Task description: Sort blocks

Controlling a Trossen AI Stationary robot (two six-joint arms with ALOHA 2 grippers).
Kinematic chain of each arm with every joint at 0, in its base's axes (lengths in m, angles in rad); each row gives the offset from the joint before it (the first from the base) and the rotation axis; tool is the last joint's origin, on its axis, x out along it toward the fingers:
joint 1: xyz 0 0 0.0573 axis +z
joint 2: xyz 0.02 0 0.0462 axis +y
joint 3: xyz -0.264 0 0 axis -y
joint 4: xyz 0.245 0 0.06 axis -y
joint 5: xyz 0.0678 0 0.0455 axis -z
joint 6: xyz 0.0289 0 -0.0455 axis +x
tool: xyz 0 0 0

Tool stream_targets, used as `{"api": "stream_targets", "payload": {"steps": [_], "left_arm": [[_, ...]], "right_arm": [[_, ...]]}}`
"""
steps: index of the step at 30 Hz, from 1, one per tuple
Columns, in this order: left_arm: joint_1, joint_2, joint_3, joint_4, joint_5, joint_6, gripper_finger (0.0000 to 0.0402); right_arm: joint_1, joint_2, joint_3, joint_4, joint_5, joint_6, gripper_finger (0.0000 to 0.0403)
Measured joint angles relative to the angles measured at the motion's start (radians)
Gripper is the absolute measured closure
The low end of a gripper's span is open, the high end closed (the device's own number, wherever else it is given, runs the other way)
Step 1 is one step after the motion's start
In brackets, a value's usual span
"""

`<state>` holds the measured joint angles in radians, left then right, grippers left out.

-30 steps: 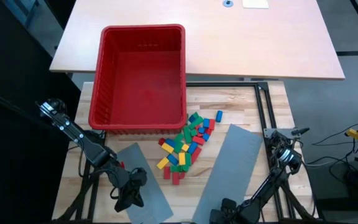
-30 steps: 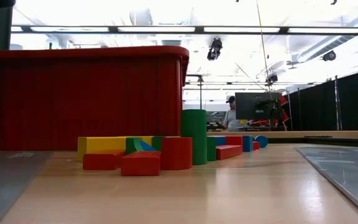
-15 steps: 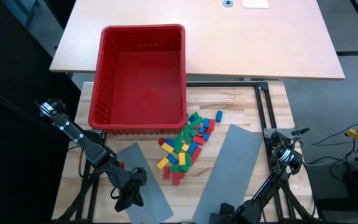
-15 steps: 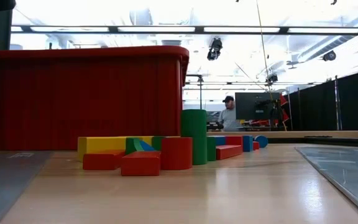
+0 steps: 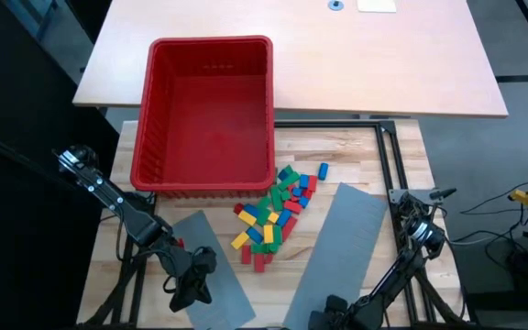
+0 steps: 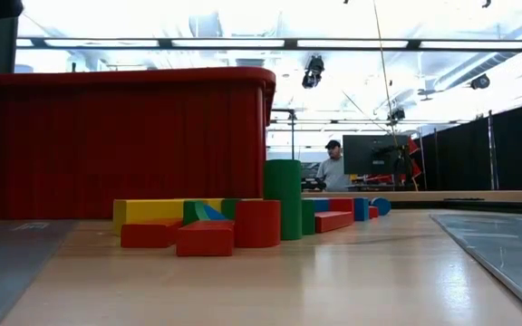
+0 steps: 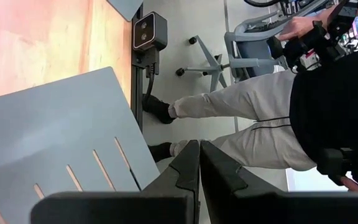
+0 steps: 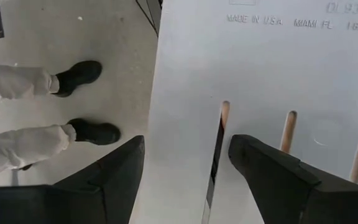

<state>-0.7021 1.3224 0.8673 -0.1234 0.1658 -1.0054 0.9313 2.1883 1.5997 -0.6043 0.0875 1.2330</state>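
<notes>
Nothing on the worktop (image 5: 356,156) has shifted since the earlier frames. The blocks (image 5: 274,216) lie heaped just beside the red bin (image 5: 206,112), well apart from both arms. The left end effector (image 7: 199,163), fingers pressed together, hangs over a grey slotted panel (image 7: 48,130); the right end effector (image 8: 185,163), spread wide, hovers over the other panel (image 8: 272,81). In the low view only the distant person (image 6: 333,165) has moved slightly.

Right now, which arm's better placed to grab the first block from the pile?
Probably right. Its gripper has open jaws over the right grey panel; the left gripper has shut jaws over the left panel. Both sit similarly far from the blocks.
</notes>
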Motion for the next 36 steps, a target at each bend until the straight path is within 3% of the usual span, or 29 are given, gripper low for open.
{"api": "stream_targets", "payload": {"steps": [20, 36], "left_arm": [[0.0, 0.0, 0.0, -0.011, 0.0, 0.002, 0.0402], [0.0, 0.0, 0.0, -0.013, 0.0, 0.002, 0.0402]], "right_arm": [[0.024, 0.006, -0.003, 0.073, -0.005, 0.076, 0.0159], [0.051, 0.007, -0.001, 0.094, -0.08, 0.096, 0.0158]]}}
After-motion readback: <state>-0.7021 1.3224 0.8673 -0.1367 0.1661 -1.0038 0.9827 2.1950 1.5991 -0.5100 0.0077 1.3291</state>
